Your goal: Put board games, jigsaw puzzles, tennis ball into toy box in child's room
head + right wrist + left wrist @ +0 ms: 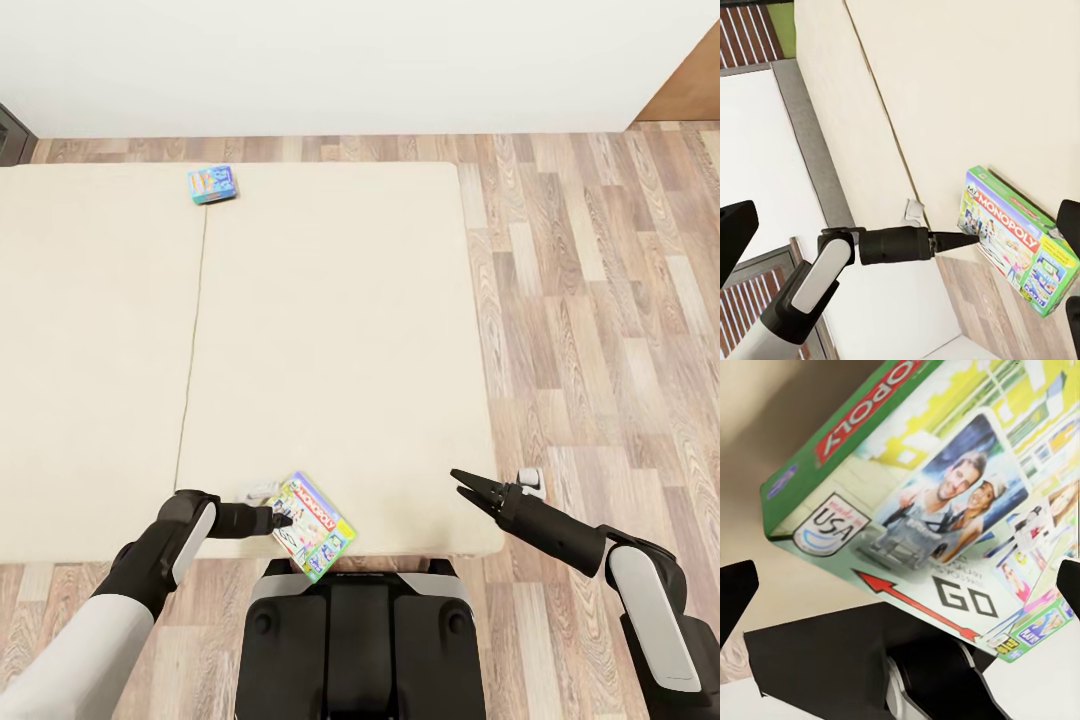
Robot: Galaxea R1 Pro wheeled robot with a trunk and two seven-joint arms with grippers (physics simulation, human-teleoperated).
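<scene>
Reaching in at the bed's near edge, the left fingers (277, 519) are wide open over the Monopoly box (314, 525), which overhangs the bed (330, 330) toward the robot. I judge the first bed pickup is underway; next comes gripping it and lifting it clear. The right fingers (468, 485) hover spread over open mattress. The light-blue game (212, 184) lies at the far edge.

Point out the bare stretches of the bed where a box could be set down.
The cream-beige mattress is bare between the light-blue game box near its far edge and the green Monopoly box at its near edge. Crowded only there, at the left tool.
</scene>
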